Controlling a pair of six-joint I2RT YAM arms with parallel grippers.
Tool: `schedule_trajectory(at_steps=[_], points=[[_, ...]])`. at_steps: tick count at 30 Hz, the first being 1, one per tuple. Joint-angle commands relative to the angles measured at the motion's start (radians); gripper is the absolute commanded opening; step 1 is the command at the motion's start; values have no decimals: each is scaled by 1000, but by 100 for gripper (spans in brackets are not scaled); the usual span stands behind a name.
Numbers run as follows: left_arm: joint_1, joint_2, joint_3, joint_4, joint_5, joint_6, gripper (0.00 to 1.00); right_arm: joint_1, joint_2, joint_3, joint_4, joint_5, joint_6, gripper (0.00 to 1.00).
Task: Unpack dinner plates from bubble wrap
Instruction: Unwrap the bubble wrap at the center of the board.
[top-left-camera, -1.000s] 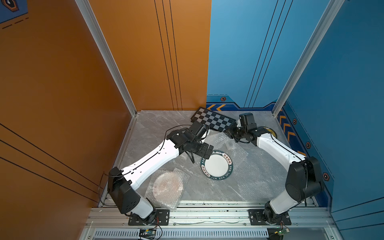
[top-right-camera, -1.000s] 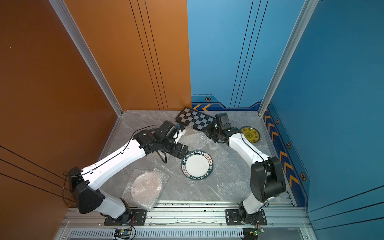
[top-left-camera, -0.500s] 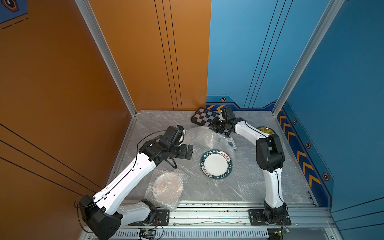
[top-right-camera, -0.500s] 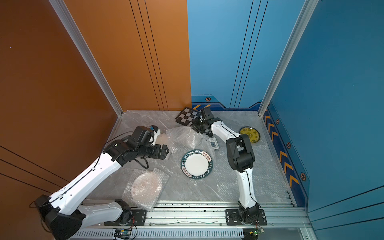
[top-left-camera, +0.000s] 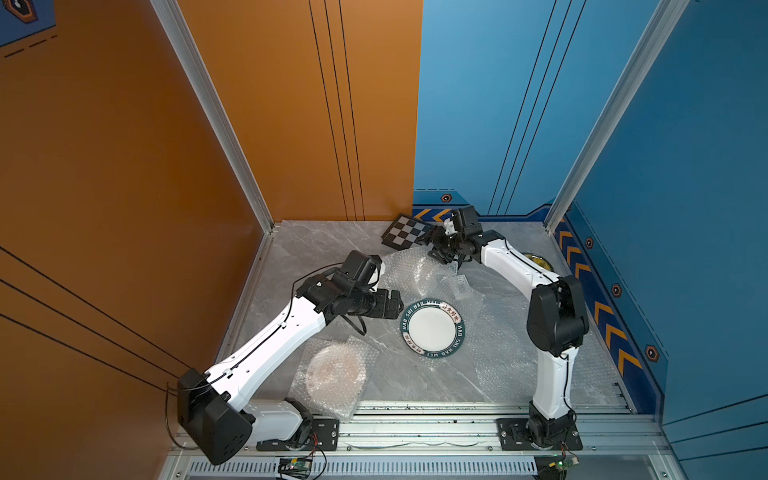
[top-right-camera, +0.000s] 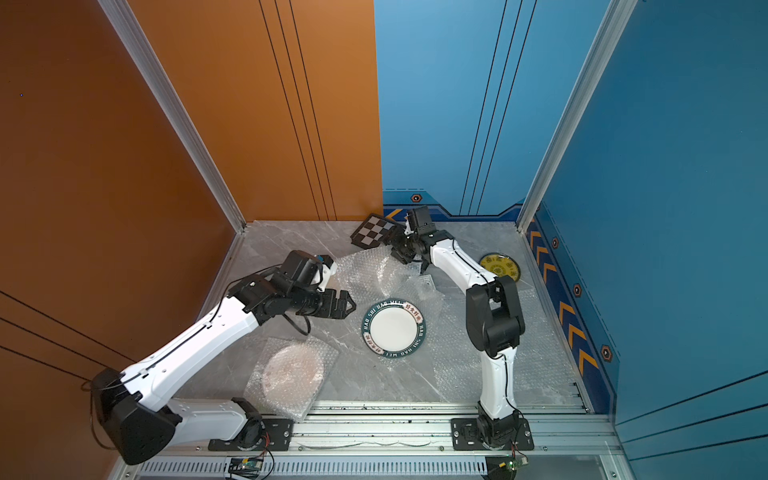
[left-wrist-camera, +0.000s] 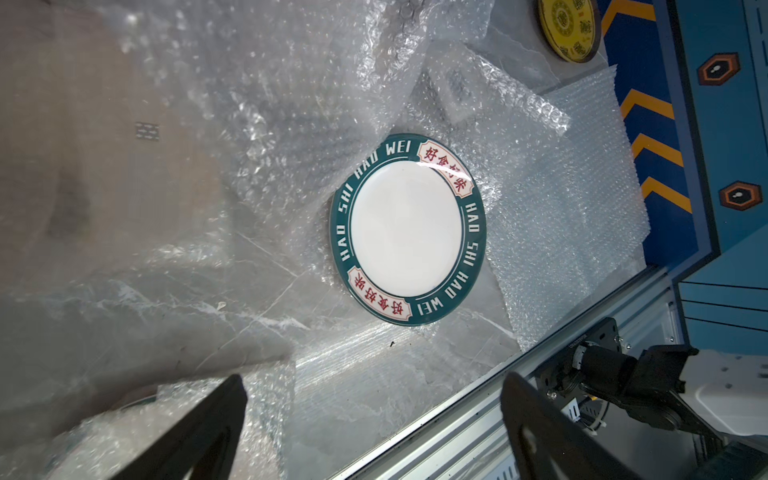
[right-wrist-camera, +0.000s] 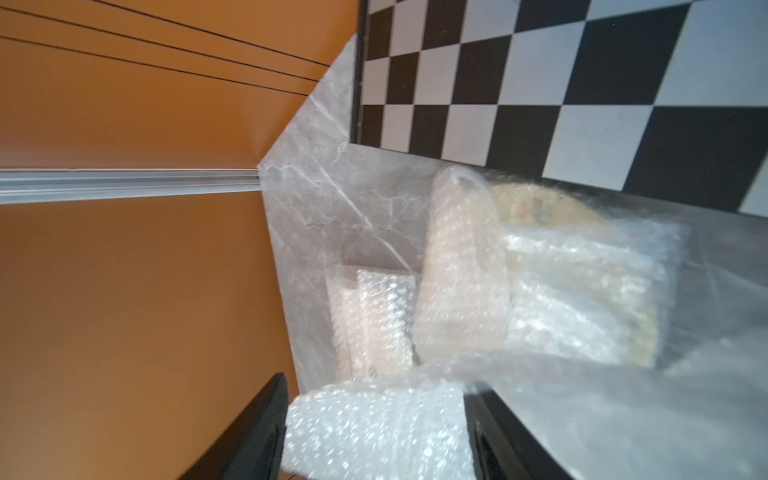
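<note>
By the back wall: right gripper (right-wrist-camera: 376, 390) fingers apart, bubble wrap (right-wrist-camera: 457, 270) bunched between them; gripped or loose, cannot tell | left gripper (left-wrist-camera: 372, 377) wide open, empty, beside bare green-rimmed plate (top-left-camera: 431, 328) | advice: draw the wrap off slowly, so the cream plate (right-wrist-camera: 552, 208) beneath does not drag | another wrapped plate (top-left-camera: 336, 370) near the front rail | grey marble floor (top-left-camera: 316, 249), orange and blue walls.

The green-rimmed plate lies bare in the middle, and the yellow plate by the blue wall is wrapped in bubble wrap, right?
No: the yellow plate is unwrapped too, as the left wrist view shows. The green-rimmed plate does lie bare.
</note>
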Motion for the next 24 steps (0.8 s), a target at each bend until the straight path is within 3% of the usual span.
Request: schedule_trajectory(at_steps=[1,5,12,17,24], points=[[-43,46,40,39,77,-10,96,-10,-133,-61,-78,38,-58,69],[-81,127,17,112,147,-50,96,-24,-264,-160,-137,54,-94,69],[-78,279,0,205,135,-99,94,-47,-488,-329,-240,64,-125,68],[-47,299,13,204,126,-104,94,-12,-584,-468,-386,68,-180,67],[-9,299,-38,194,160,-85,94,4,-640,-701,-338,36,-210,62]])
